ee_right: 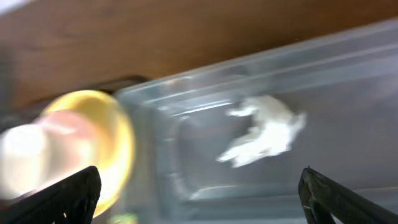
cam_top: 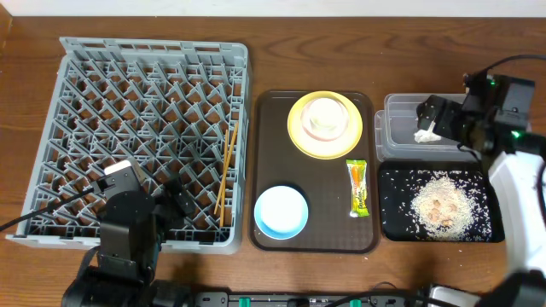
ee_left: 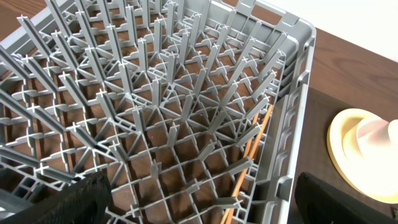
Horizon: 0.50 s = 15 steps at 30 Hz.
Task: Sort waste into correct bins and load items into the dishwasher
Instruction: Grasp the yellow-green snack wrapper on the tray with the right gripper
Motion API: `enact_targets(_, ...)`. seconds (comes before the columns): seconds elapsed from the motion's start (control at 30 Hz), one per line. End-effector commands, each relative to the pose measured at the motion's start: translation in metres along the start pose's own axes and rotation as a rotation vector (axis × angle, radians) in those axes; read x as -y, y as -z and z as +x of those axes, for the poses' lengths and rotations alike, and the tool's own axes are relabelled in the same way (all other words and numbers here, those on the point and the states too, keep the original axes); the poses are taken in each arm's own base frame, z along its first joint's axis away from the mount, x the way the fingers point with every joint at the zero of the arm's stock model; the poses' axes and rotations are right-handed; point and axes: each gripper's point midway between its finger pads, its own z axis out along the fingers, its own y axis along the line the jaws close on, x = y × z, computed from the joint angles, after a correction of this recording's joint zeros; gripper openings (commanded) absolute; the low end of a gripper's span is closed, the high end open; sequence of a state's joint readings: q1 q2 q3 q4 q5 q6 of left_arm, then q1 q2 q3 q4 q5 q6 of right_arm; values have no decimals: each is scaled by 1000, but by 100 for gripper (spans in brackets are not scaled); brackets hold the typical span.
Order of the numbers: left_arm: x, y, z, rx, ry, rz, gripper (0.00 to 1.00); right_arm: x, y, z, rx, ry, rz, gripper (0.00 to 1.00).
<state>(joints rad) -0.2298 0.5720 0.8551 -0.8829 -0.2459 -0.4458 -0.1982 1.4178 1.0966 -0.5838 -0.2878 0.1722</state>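
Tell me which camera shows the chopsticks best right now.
Overhead: the chopsticks show full length, lying in the rack near its tray-side wall. The left wrist view catches only part of them between the pegs. The right wrist view misses them entirely.

A dark brown serving tray [cam_top: 324,196] lies flat on the wooden tabletop [cam_top: 21,102], between the left fingers [cam_top: 181,203] and the right fingers [cam_top: 429,111]. Beyond both pairs of fingers, far from them, the tabletop ends at a pale strip [cam_top: 341,7].
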Motion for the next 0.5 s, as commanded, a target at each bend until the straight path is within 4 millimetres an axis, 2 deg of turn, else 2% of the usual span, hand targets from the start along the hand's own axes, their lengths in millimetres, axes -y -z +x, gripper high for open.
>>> enact_targets(0.0,-2,2,-4,17,8,-11,95,-60,34,-1,23,84,-197,99)
enact_targets(0.1,-2,2,-4,17,8,-11,95,-91,43,23,-34,152,-236,99)
enact_targets(0.27,-2,2,-4,17,8,-11,95,-139,41,91,-222,321,-234,99)
enact_targets(0.4,-2,2,-4,17,8,-11,95,-153,36,142,-326,507,-107,99)
enact_targets(0.47,-2,2,-4,17,8,-11,96,-154,34,158,-352,547,-41,99)
